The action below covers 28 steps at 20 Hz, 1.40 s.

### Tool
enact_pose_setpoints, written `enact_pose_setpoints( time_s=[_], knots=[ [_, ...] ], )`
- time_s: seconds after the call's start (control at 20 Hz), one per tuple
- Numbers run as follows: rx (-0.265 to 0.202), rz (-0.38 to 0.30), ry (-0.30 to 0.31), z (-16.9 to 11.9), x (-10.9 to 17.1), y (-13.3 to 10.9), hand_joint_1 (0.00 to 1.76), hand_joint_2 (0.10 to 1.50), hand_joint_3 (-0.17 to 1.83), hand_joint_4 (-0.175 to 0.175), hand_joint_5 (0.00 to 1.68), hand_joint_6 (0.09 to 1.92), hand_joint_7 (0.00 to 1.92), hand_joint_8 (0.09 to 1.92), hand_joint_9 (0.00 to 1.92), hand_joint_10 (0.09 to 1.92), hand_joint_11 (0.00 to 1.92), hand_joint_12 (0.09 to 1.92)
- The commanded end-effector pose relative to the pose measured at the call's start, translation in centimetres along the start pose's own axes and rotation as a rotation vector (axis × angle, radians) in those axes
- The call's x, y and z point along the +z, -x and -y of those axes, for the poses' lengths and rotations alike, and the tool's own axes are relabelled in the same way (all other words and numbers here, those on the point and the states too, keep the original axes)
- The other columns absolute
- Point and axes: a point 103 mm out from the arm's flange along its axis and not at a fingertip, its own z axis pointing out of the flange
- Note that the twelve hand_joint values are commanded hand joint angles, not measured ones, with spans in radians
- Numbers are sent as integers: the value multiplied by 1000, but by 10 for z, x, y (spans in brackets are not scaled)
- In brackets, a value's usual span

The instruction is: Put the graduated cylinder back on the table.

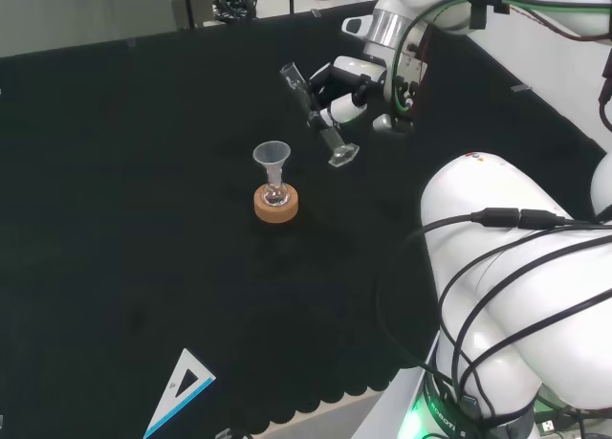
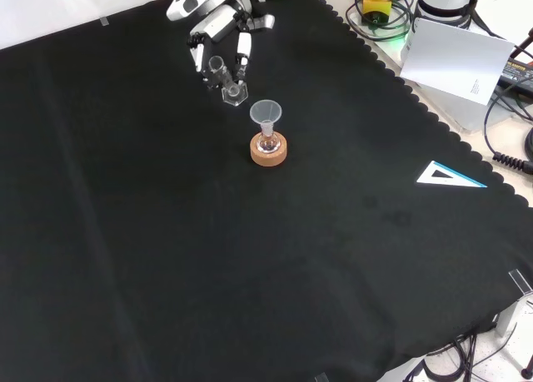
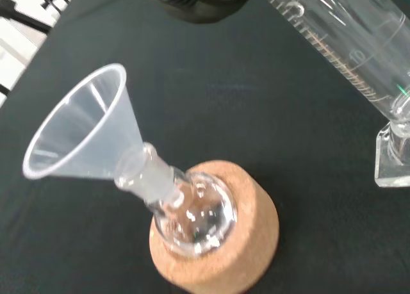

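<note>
The clear graduated cylinder [image 1: 316, 114] is tilted in the air, its mouth up and to the left and its hexagonal foot [image 1: 342, 156] low near the cloth in the head view. The hand [image 1: 346, 87] has its fingers curled round the cylinder's middle. In the front view the hand [image 2: 215, 20] comes in from the top with the cylinder [image 2: 225, 78] below it, just above and left of the funnel. The wrist view has the cylinder's marked tube [image 3: 346, 38] and foot [image 3: 394, 156] close by.
A small round flask [image 1: 276, 196] on a cork ring [image 1: 277, 207] carries a clear funnel [image 1: 272, 156], just left of the cylinder's foot in the head view. A white and blue set square [image 1: 182, 386] lies near the cloth's front edge.
</note>
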Motion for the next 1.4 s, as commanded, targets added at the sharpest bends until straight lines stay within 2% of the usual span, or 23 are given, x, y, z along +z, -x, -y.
enact_pose_setpoints(
  time_s=[0.05,0.2,0.7,1.3,1.4],
  knots=[
    [-54,-55,92,-26,14,6,1137,1111,-11,-102,1014,976,1438,165,1544,87,1308,689],
    [-73,-82,138,-38,18,10,1137,1111,-11,-101,1015,975,1433,161,1538,87,1305,689],
    [-119,-164,239,-69,35,18,1139,1110,-12,-104,1018,972,1425,154,1529,87,1299,690],
    [-117,-201,338,-69,50,32,1139,1111,-14,-106,1018,971,1417,146,1517,87,1288,692],
    [-109,-190,354,-69,53,33,1139,1111,-14,-105,1018,971,1416,145,1516,87,1288,692]
  ],
)
